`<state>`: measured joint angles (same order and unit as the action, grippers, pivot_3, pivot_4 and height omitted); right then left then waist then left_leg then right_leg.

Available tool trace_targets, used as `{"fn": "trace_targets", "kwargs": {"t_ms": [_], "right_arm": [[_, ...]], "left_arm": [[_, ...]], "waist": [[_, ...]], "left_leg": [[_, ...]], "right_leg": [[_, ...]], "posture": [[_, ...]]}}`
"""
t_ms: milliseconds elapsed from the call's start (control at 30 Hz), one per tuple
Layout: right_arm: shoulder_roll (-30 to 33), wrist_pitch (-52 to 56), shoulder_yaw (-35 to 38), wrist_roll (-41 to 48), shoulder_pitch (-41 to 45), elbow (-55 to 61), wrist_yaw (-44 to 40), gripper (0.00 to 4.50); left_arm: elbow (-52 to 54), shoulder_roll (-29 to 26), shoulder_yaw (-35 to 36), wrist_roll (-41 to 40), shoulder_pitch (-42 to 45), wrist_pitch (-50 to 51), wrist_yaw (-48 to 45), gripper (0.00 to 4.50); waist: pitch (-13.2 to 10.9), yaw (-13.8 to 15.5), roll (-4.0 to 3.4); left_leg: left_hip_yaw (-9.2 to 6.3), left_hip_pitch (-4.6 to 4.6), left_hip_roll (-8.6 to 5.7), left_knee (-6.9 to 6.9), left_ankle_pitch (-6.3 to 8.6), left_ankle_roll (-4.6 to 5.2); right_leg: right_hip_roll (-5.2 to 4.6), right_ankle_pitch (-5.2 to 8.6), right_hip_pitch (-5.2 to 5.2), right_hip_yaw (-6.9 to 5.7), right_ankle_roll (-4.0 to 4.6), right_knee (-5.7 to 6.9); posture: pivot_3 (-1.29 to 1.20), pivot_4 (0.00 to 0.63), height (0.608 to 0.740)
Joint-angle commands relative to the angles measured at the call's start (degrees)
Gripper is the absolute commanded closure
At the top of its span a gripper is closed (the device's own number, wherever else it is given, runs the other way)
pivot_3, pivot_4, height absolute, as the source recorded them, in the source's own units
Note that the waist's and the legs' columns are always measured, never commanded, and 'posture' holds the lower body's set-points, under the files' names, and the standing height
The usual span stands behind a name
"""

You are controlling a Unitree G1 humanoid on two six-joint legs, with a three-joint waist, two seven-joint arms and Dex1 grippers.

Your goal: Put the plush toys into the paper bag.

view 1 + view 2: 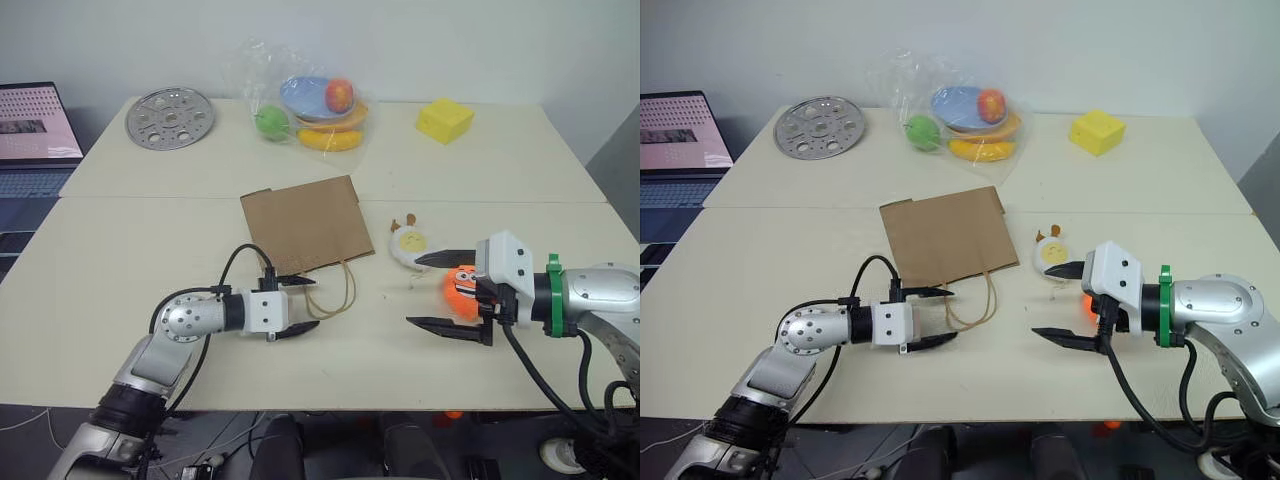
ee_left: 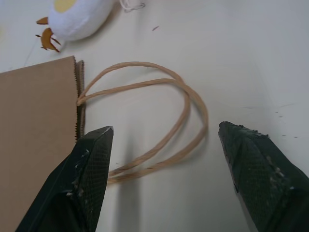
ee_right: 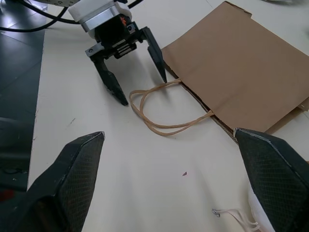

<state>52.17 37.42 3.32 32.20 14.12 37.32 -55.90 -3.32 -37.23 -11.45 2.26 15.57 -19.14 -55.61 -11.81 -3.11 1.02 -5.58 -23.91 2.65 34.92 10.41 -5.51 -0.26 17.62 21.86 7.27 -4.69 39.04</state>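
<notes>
Pale surface carries the flat bag, its handles between the left gripper's open fingers, probably for opening it, while the right gripper, fingers spread and empty, hovers beside egg and carrot.

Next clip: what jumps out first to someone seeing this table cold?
The flat brown paper bag lies mid-table, its twine handles reaching toward the open left pincer. Right of the bag lies the white egg plush, with the orange carrot plush behind the open right pincer. At the far edge sits a clear bag of fruit.
</notes>
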Motion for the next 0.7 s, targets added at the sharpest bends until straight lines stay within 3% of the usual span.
{"fn": "trace_targets", "kwargs": {"t_ms": [33,300,400,700], "right_arm": [[0.91,-0.09,2.16,1.90,-0.03,2.23,-0.22,0.00],[1.79,0.02,3.52,4.39,-1.60,3.04,-0.64,0.00],[2.01,-0.06,3.75,4.60,-2.04,3.12,-0.61,0.00],[2.03,-0.25,3.67,4.72,-2.36,3.07,-0.48,0.00]], "left_arm": [[0.10,0.64,-0.45,-0.37,1.14,-0.76,0.41,0.77],[0.47,1.66,-0.20,-3.64,2.71,2.25,-1.11,0.77],[0.31,1.57,-0.35,-4.00,2.77,2.24,-1.89,1.29],[0.16,1.86,-0.27,-5.72,2.82,4.00,-3.36,4.18]], "waist": [[0.00,-0.02,0.00],[0.00,0.01,0.00],[0.00,-0.03,0.00],[0.00,-0.03,0.00]], "left_leg": [[-0.01,0.00,0.00,0.00,0.00,0.00],[-0.10,0.00,-0.01,0.00,0.00,0.00],[-0.13,0.01,-0.01,0.00,0.00,0.00],[-0.14,0.02,-0.01,0.00,0.00,0.00]], "right_leg": [[0.00,-0.01,0.00,0.00,0.00,0.00],[0.01,-0.02,-0.06,-0.06,-0.03,0.00],[0.02,-0.02,-0.07,-0.08,-0.03,0.00],[0.02,-0.01,-0.08,-0.09,-0.05,0.00]], "posture": [[0.00,0.150,0.740],[0.00,0.150,0.740],[0.00,0.150,0.740],[0.00,0.150,0.740]]}}
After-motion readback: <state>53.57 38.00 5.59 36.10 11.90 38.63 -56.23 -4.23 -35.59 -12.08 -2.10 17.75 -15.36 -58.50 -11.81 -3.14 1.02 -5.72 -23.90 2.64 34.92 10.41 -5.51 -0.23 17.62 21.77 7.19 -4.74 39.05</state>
